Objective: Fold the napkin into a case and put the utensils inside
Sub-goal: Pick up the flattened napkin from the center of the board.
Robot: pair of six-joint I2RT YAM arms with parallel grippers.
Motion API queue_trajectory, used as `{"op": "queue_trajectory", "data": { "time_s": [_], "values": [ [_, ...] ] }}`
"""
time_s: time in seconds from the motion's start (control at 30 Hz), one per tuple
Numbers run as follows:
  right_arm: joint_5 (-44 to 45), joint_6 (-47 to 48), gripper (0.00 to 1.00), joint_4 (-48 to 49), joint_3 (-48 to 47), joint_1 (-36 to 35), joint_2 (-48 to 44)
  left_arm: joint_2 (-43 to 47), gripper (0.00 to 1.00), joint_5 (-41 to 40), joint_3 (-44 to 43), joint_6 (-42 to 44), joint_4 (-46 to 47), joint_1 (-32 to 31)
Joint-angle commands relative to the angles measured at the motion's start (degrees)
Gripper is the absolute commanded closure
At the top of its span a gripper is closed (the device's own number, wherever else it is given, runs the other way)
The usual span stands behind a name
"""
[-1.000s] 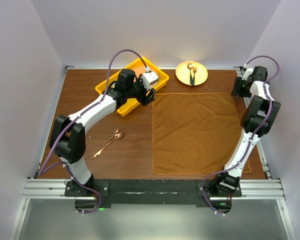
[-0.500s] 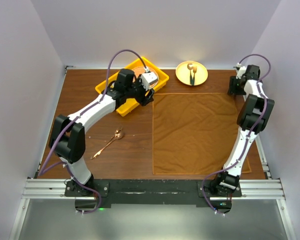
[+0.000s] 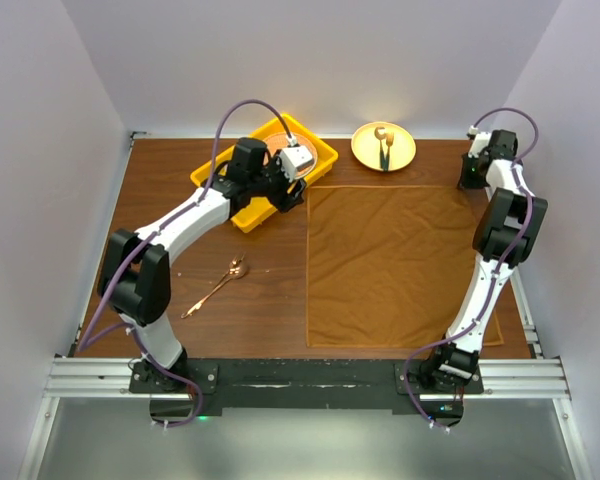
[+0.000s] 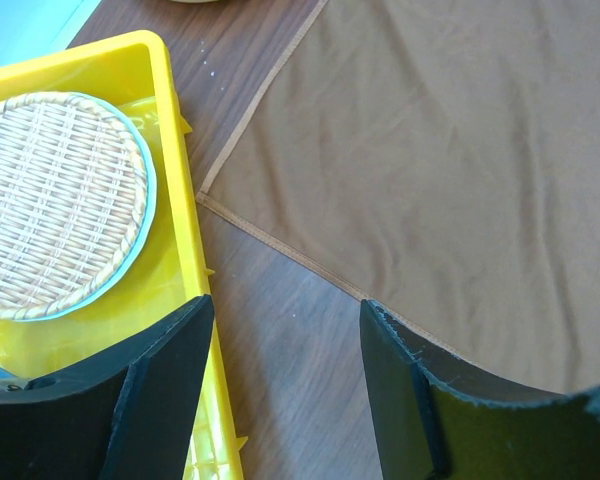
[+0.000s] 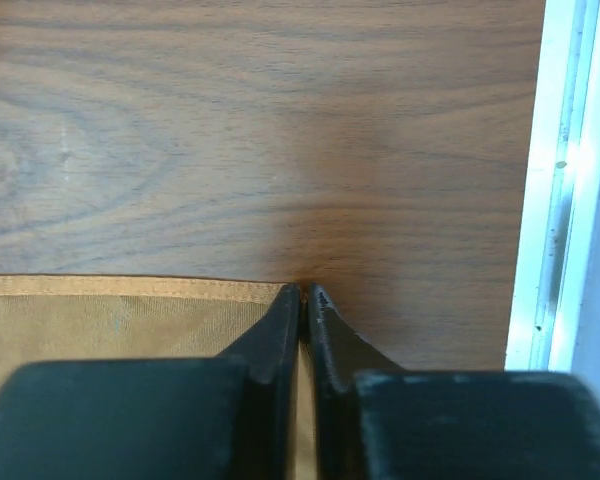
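Observation:
The rust-brown napkin point(image 3: 395, 265) lies flat and unfolded on the table, right of centre; no case is in view. My right gripper point(image 3: 467, 183) is at the napkin's far right corner. In the right wrist view it point(image 5: 303, 290) is shut on the napkin point(image 5: 110, 310), with the hem pinched between its fingertips. My left gripper point(image 3: 292, 195) hovers open over bare wood by the napkin's far left corner point(image 4: 450, 150); nothing is between its fingers point(image 4: 285, 305). The copper spoon point(image 3: 218, 285) lies on the table to the left of the napkin.
A yellow tray point(image 3: 315, 150) holding a wicker plate point(image 4: 50, 200) sits at the back left, right beside the left gripper. A yellow plate point(image 3: 360, 150) with a dark-handled utensil point(image 3: 384, 152) stands behind the napkin. A white rail point(image 5: 560, 180) borders the table's right edge.
My right gripper has moved in to the napkin's far right corner and shut on it. The left arm has hardly moved.

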State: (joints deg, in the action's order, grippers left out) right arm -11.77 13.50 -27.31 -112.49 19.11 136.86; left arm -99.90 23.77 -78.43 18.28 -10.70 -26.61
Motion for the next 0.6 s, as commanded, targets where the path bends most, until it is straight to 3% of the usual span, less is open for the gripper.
{"op": "queue_trajectory", "data": {
  "time_s": [0.0, 0.1, 0.2, 0.3, 0.37, 0.57],
  "values": [
    [-4.91, 1.71, 1.00, -3.62, -0.19, -0.22, -2.11, -1.96, 0.34, 0.05, -3.47, 1.23, -0.72, 0.77],
    [-9.65, 1.97, 1.00, -5.47, -0.02, -0.13, -5.63, -3.89, 0.33, -0.65, -6.10, 0.27, -1.86, 0.86],
    [-13.35, 2.76, 1.00, -8.27, 0.60, -0.22, -10.11, -5.48, 0.25, -1.53, -8.57, -1.67, -2.92, 1.38],
    [-17.93, 6.18, 1.00, -13.09, 2.53, -0.30, -15.64, -6.45, 0.15, -0.84, -10.24, -3.60, -4.15, 2.26],
    [-19.60, 10.73, 1.00, -16.09, 5.51, -0.31, -20.11, -6.54, 0.01, 2.40, -10.51, -5.09, -4.15, 3.22],
    [-20.05, 25.68, 1.00, -27.35, 20.70, -0.31, -32.67, -6.01, 0.00, 11.11, -10.07, -8.18, -3.63, 5.52]
  ]
}}
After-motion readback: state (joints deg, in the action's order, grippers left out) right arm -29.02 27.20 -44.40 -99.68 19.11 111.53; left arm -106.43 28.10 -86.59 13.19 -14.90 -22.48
